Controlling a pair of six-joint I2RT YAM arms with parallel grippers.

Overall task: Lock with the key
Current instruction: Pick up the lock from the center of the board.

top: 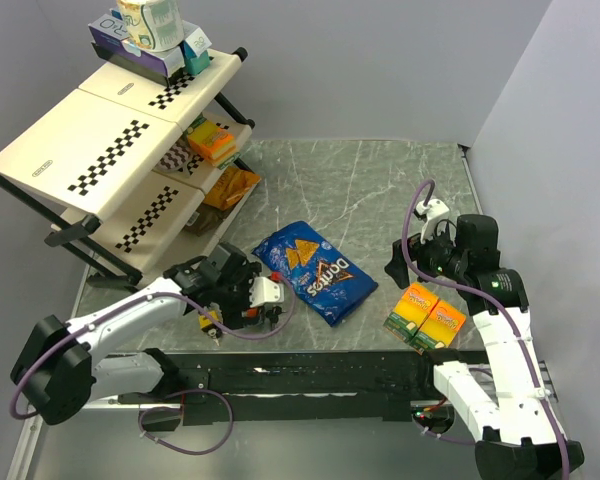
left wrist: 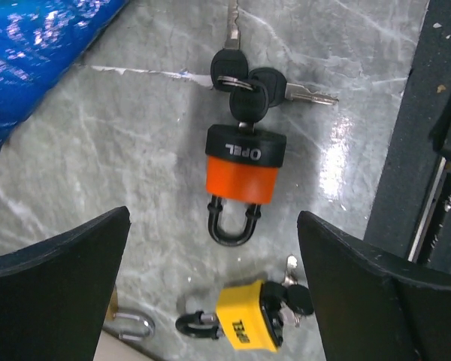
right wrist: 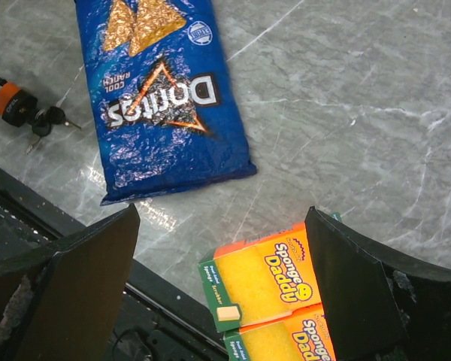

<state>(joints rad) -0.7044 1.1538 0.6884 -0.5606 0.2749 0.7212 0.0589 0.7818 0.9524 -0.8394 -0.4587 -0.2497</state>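
**Task item.** The orange padlock (left wrist: 241, 167) lies flat on the table (left wrist: 75, 173), just beside the chip bag (right wrist: 165, 98). A key (left wrist: 246, 105) is seated in its black end, with spare keys (left wrist: 286, 89) fanned out on the same ring. Both shackle legs appear to be in the body. Whether it is locked cannot be told.

**Left gripper** (left wrist: 213, 218). It is released, with the jaws spread wide and nothing between them. It hangs above the orange padlock with the shackle end nearest the fingers. This placement is judged to be a line-up for clamping the body so that the key can be turned.

**Right gripper** (right wrist: 222, 213). It is likewise released and empty. It is held over the sponges (right wrist: 267, 282), well apart from the padlock, and is judged to be standing by for the key.

**Other items.** A yellow padlock (left wrist: 244, 325) with its own keys lies near the orange one. Picking the wrong lock is noted as a risk.
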